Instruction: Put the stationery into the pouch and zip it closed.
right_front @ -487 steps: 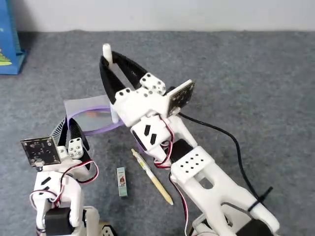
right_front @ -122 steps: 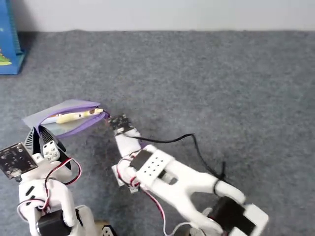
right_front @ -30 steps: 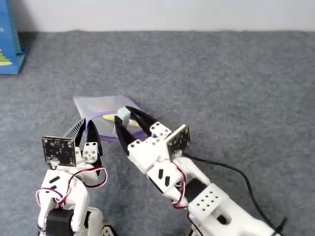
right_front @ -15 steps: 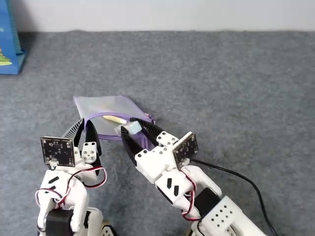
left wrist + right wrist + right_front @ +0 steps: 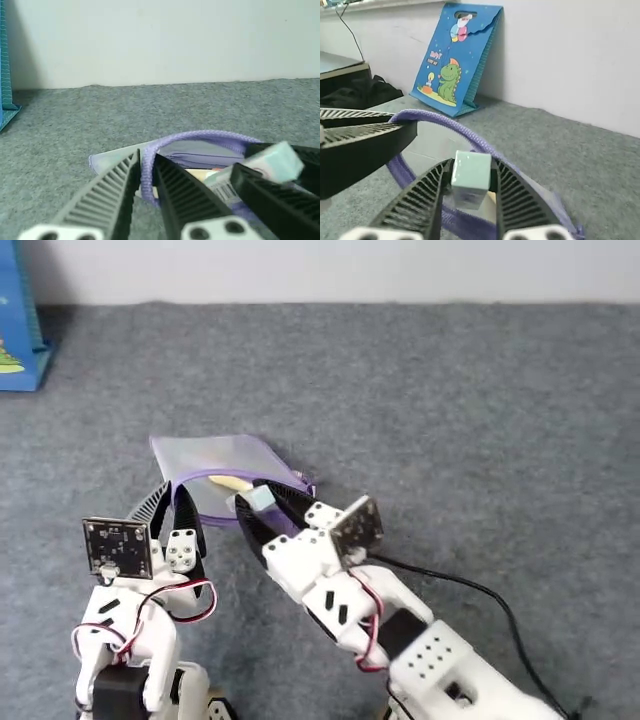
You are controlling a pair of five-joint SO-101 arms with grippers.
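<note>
Over on the left, the purple near rim of the pouch (image 5: 215, 452) is pinched by the left claw (image 5: 146, 159), which is closed on that lip. The mouth is thereby propped open on the bench (image 5: 480, 390). Inside the mouth a cream pen (image 5: 228, 482) is seen lying, so one item is judged to be stowed. Just to the right, a small pale-green eraser box (image 5: 471, 177) is gripped between the ribbed jaws of the right claw (image 5: 260, 502). It is poised at the pouch opening, just over the rim. The insertion of this second item is taken to be the step in hand. Next, the box must be carried deeper past the lip and let go there. Only then can the pouch be zipped shut, with it braced by the left claw.
</note>
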